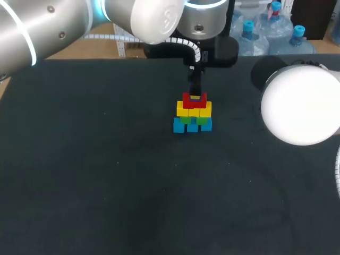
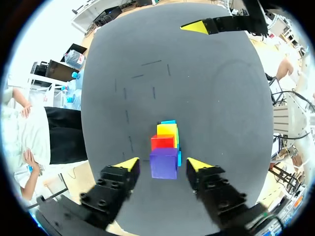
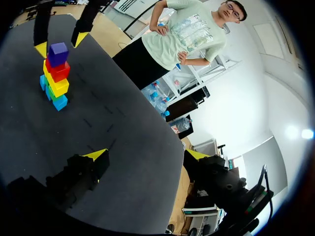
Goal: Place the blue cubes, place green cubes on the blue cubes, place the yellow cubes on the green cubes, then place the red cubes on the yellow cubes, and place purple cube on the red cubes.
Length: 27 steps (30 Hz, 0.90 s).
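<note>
Last step, by my judgement: the purple cube (image 2: 164, 164) crowns the stack (image 1: 192, 114) just above mid-frame on the tabletop (image 1: 106, 186). The left pincer (image 2: 162, 164) straddles it, released. Next it should lift straight clear without nudging.

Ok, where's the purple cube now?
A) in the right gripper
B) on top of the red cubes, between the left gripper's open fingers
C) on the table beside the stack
B: the purple cube sits on the red cubes, with the left gripper open, its yellow tips apart on either side.
</note>
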### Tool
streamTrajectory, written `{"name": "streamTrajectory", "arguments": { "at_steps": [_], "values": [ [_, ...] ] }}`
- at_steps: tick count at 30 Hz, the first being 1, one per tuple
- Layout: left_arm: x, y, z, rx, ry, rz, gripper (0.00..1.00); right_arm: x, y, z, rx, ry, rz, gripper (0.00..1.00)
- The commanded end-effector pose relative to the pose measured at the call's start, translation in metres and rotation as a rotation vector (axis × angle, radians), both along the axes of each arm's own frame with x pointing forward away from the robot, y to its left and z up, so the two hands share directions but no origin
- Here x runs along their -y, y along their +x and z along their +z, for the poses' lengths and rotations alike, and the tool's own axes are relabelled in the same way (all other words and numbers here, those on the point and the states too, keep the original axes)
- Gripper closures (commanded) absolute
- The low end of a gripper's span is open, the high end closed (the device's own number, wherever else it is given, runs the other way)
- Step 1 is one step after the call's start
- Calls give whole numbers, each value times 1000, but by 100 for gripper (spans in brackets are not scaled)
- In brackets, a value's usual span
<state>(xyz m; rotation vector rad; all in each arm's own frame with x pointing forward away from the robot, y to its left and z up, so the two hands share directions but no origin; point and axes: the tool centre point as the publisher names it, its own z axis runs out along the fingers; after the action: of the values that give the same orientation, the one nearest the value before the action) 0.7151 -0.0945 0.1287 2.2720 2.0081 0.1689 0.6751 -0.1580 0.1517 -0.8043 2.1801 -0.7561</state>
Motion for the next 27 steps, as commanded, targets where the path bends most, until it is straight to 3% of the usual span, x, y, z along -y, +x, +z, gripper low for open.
{"name": "streamTrajectory", "arguments": {
  "at_steps": [1,17,27],
  "values": [
    [1,1,0,-2,3,0,0,1,0,-1,3,1,2,0],
    [1,1,0,-2,3,0,0,1,0,-1,3,1,2,0],
    [-17,-8,40,17,-59,22,0,1,0,-1,3,1,2,0]
  ]
}}
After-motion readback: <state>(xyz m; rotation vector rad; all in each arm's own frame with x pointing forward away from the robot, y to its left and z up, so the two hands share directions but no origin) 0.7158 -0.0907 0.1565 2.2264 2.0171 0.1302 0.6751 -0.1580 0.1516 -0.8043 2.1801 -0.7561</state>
